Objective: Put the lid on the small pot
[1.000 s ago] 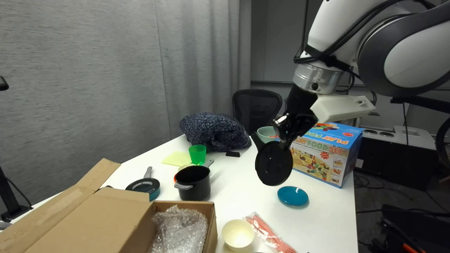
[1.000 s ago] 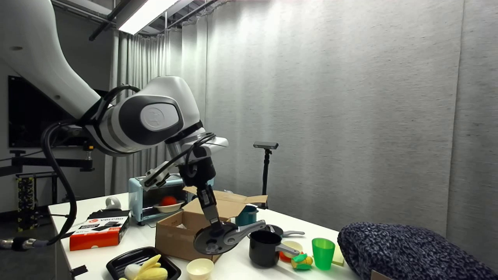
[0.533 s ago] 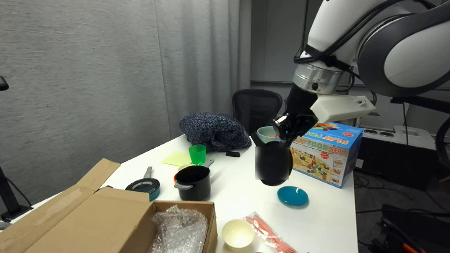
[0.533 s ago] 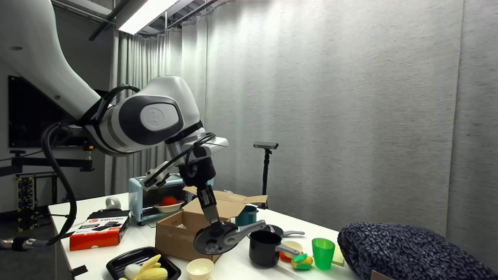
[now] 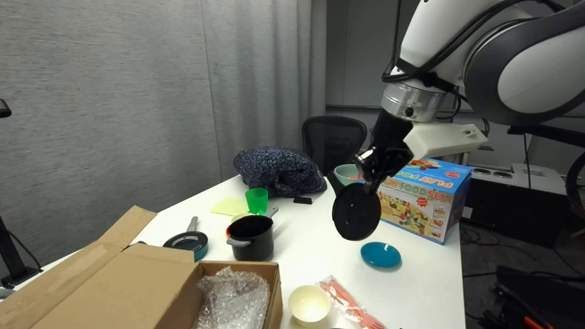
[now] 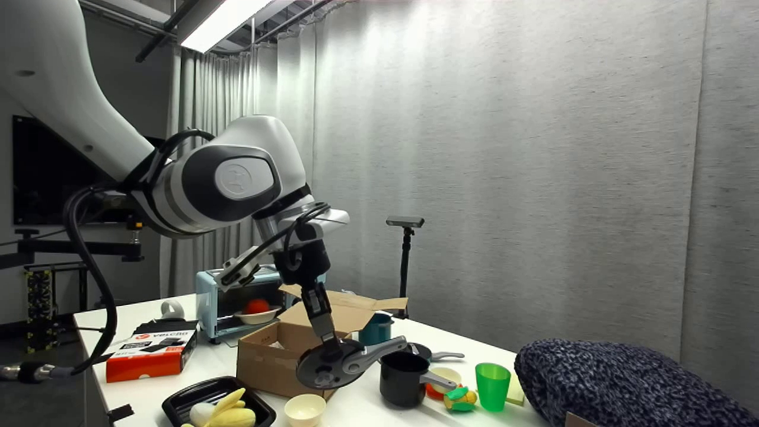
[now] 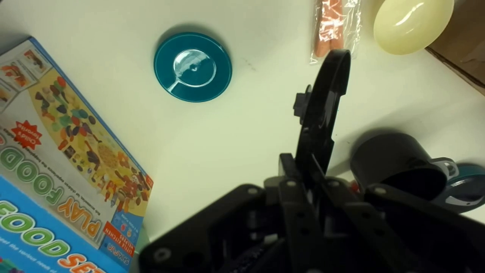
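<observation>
Grey curtains form the background, and in front of them we see a white bench that carries the work items. Above the bench, the tool is narrow and clamped on the lid; in the wrist view, we observe the lid nearly edge-on. We note its attitude: steeply tilted, raised off the bench and gripped near its upper edge, with its grey handle extending up to one side.

We locate the small pot upright on the bench, apart from the lid, with its mouth open. Nearby stands a green cup; in an exterior view, a yellow-and-green toy lies between the two. We find a frying pan near the small pot, on the side away from the lid in an exterior view.

Among the surrounding items, we identify an open cardboard box that contains bubble wrap. Just beside it sits a cream bowl, and next to the bowl lies a packet of orange cutlery. A blue disc lies flat on the bench, near the Play Food Set box. Behind the green cup in an exterior view, we see a heaped dark cloth.
</observation>
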